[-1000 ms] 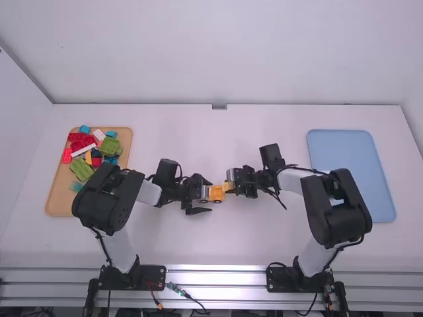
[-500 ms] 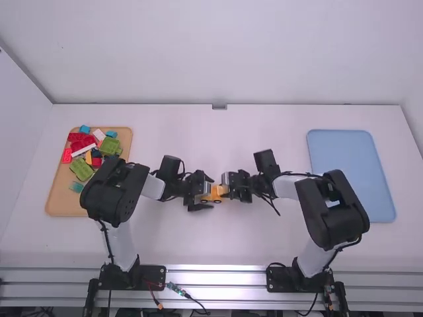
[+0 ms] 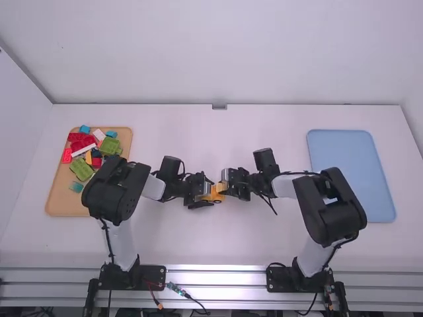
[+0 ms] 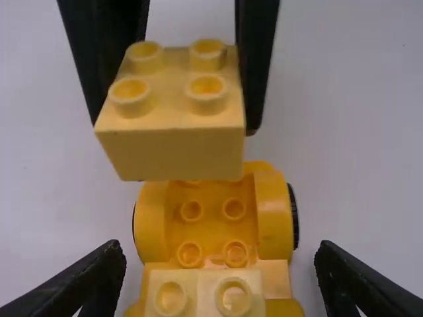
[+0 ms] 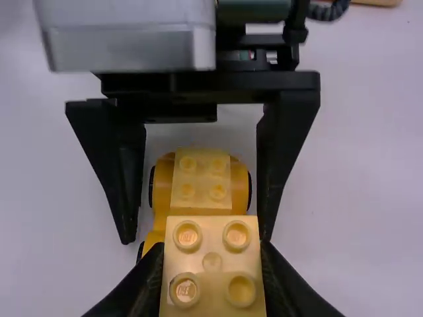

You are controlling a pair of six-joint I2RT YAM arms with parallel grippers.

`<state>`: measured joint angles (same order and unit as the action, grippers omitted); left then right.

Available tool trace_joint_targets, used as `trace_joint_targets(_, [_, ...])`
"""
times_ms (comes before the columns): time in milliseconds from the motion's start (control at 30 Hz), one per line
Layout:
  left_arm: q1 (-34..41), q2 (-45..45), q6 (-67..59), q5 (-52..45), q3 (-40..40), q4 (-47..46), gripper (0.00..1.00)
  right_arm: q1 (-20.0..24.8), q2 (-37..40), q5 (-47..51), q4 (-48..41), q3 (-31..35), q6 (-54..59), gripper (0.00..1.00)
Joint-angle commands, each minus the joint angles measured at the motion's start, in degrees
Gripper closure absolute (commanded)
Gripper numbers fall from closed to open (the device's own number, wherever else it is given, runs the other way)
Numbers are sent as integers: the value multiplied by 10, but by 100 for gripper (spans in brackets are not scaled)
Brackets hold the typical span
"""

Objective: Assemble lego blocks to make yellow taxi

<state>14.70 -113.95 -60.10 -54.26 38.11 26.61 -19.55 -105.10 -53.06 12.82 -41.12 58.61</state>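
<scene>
High view from where I'm standing: the right tool (image 3: pixel 226 186) is pinching a pale yellow block (image 4: pixel 173 153), holding it raised near the orange-yellow car base (image 4: pixel 276 228), which is sitting on the bench (image 3: pixel 205 244) between the left tool (image 3: pixel 210 193)'s spread, untouching fingers.

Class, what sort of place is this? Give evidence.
Probably a robotics lab or test station: a left robot arm and right robot arm stand at a white table, with a tan tray of toy bricks.
</scene>
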Motion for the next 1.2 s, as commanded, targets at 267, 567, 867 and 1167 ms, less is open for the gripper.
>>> trace_joint_targets(267, [3, -54, -9, -48, 43, -23, 26, 0, -8, -9, -13, -1, -16, 93])
trace_joint_targets(567, [0, -54, 23, -27, 29, 3, 30, -19, -8, 11, -15, -1, -18, 99])
trace_joint_targets(867, [1, -54, 57, -21, -11, 95, 36, -23, -8, 19, -13, -1, -18, 100])
trace_joint_targets(1167, [6, -54, 64, -20, -3, 80, 41, -23, -43, 12, -13, -28, -48, 100])
